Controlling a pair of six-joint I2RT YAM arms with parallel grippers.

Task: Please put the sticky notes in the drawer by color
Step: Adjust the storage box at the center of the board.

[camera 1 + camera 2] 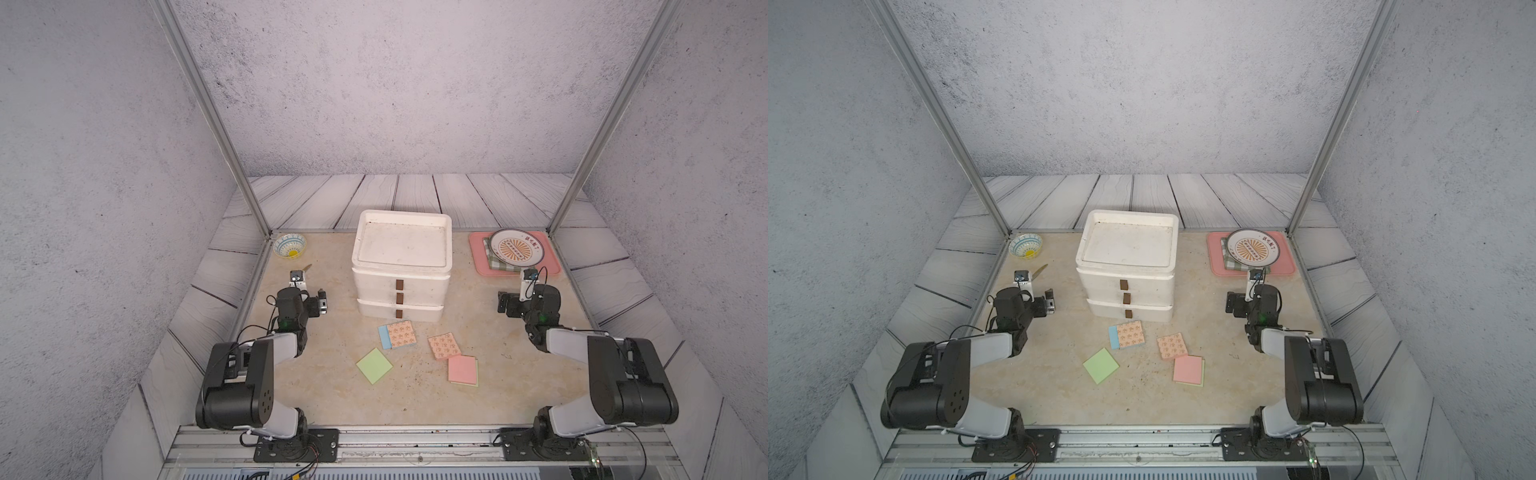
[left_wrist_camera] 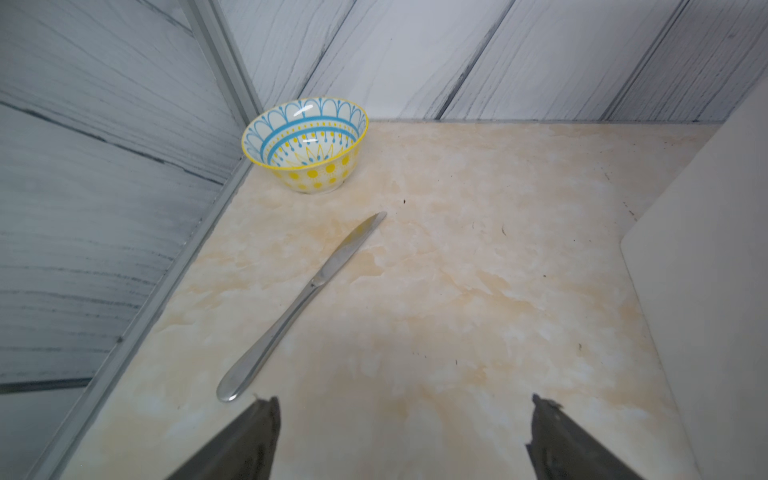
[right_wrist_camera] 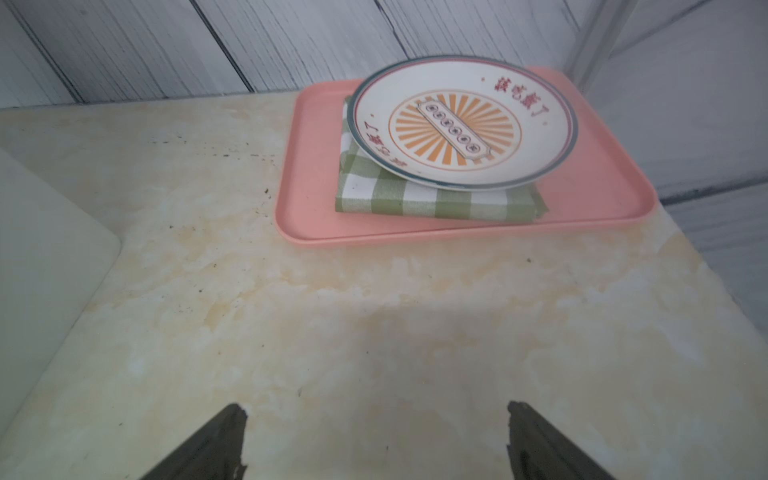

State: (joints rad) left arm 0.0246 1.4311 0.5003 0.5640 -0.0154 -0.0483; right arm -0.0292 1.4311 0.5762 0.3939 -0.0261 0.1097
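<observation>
Left gripper point(image 2: 401, 405) & right gripper point(image 3: 376, 409) both spread wide, nothing held, either side of drawer point(image 1: 419, 286): 3 tiers, all shut. Pink tray point(image 1: 549, 266) holds checked cloth point(image 1: 496, 262) w/ plate point(image 1: 516, 248) on top. On tabletop point(image 1: 332, 395) in front of drawer: 1 green sticky note point(image 1: 374, 365), 1 orange sticky note point(image 1: 444, 345), 1 blue-edged orange sticky note point(image 1: 398, 336), 1 pink sticky note point(image 1: 462, 369) lying on a pale green sticky note point(image 1: 465, 384)

A bowl point(image 2: 305, 145) stands near a knife point(image 2: 299, 307); a plate point(image 3: 457, 124), perhaps tilted, lies on cloth point(image 3: 415, 201) in a tray point(image 3: 307, 174).
</observation>
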